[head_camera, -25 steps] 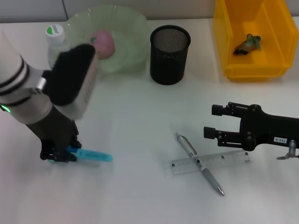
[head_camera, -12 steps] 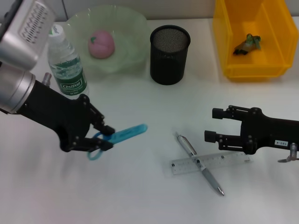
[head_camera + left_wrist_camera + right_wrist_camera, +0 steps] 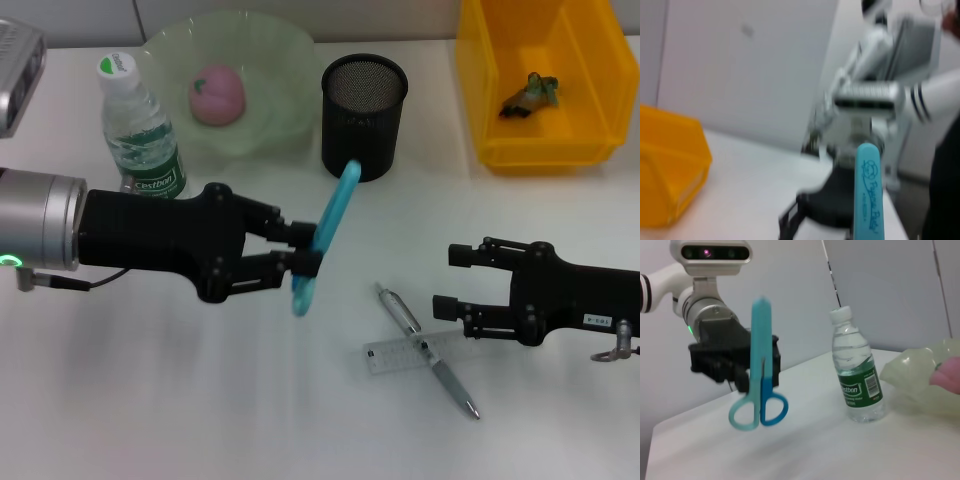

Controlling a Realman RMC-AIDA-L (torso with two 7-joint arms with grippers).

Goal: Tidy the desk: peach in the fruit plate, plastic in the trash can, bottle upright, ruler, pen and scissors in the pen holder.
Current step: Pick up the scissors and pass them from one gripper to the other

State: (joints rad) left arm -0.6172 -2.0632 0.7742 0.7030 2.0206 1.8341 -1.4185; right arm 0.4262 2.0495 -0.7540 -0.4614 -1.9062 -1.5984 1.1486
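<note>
Above the bench [image 3: 200, 400], the left gripper [image 3: 300, 262] clamps the scissors [image 3: 325, 232], blades pointing up toward the pen holder [image 3: 364, 117]; the right gripper [image 3: 452, 280] hangs open near the pen [image 3: 428, 351].

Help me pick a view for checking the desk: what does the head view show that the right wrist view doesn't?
Of the two, only the head view shows the pen holder, the pen lying across the ruler, the yellow bin and the open right gripper. Only the right wrist view shows the scissors' finger loops hanging below the grip. Both show the left gripper shut on the scissors, the upright bottle and the peach in the fruit plate.
</note>
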